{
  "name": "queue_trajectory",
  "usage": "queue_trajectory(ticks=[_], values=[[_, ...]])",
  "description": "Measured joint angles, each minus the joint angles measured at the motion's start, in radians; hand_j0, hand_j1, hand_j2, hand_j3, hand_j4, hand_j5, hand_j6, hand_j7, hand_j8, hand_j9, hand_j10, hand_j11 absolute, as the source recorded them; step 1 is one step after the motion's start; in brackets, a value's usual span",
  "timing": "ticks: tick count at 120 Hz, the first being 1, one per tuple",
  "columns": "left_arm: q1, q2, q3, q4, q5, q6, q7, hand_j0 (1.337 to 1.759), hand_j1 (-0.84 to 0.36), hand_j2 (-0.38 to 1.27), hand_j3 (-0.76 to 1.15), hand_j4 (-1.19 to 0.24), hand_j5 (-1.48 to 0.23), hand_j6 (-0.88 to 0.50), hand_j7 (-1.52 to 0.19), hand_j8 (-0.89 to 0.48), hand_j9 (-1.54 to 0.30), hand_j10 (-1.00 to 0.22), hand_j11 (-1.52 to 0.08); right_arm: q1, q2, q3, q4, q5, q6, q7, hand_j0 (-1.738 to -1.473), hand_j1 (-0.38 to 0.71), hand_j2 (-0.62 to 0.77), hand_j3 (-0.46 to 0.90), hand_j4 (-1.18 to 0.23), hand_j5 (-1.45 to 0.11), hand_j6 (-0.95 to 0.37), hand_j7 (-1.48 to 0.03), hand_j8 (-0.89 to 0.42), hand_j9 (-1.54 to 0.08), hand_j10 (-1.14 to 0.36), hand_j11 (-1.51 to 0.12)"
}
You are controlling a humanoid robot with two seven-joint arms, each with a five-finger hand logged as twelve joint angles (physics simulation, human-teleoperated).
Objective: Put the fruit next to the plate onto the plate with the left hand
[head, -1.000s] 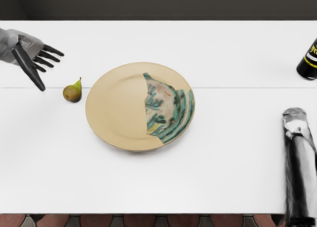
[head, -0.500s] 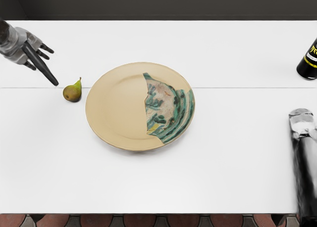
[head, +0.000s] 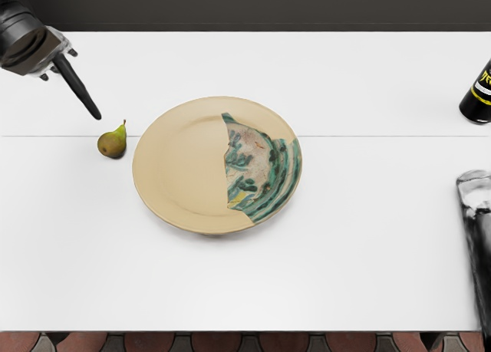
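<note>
A small green-brown pear (head: pixel 112 143) stands on the white table just left of the plate, a narrow gap apart from its rim. The round tan plate (head: pixel 173 160) has a green patterned patch on its right half and holds nothing. My left hand (head: pixel 83 97) comes in from the top left corner, seen edge-on. Its dark fingers (head: pixel 77 87) stretch straight out and slant down to the right, ending a little above and left of the pear without touching it. The hand is open and holds nothing.
A dark bottle (head: pixel 479 91) with a yellow label stands at the right edge. My right arm (head: pixel 479 237) shows as a shiny and black limb at the lower right edge. The table's front edge (head: pixel 230 330) runs along the bottom.
My left hand has risen, shifted right and turned edge-on, its fingertips now closer to the pear. The right arm has slid further down and right. Pear and plate have not moved.
</note>
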Motion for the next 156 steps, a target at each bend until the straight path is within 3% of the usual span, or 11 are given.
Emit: queue_trajectory(ticks=[24,53,102,156], values=[[0.052,-0.099,0.002,0.031,0.033,0.142,0.000,1.658,0.35,0.00,0.00,0.00,0.00,0.00,0.00,0.00,0.00,0.00,0.00,0.000,0.000,0.000,0.000,0.000,0.000,0.000,-1.658,-0.32,0.00,0.00,-0.02,-0.03,-0.02,-0.03,-0.02,-0.03,-0.02,-0.03],[0.132,-0.187,-0.021,0.118,0.038,0.183,0.000,1.658,0.35,0.00,0.00,0.00,0.00,0.00,0.00,0.00,0.00,0.00,0.00,0.000,0.000,0.000,0.000,0.000,0.000,0.000,-1.658,-0.32,0.00,0.00,-0.02,-0.03,-0.02,-0.03,-0.02,-0.03,-0.02,-0.03],[0.216,-0.238,-0.021,0.221,0.072,0.188,0.000,1.658,0.35,0.00,0.00,0.00,0.00,0.00,0.00,0.00,0.00,0.00,0.00,0.000,0.000,0.000,0.000,0.000,0.000,0.000,-1.658,-0.32,0.00,0.00,-0.02,-0.03,-0.02,-0.03,-0.02,-0.03,-0.02,-0.03],[0.265,-0.275,-0.018,0.242,0.081,0.210,0.000,1.658,0.28,0.01,0.00,-0.06,-0.07,-0.06,-0.07,-0.06,-0.07,-0.06,-0.07,0.000,0.000,0.000,0.000,0.000,0.000,0.000,-1.658,-0.32,0.00,0.00,-0.02,-0.03,-0.02,-0.03,-0.02,-0.03,-0.02,-0.03]])
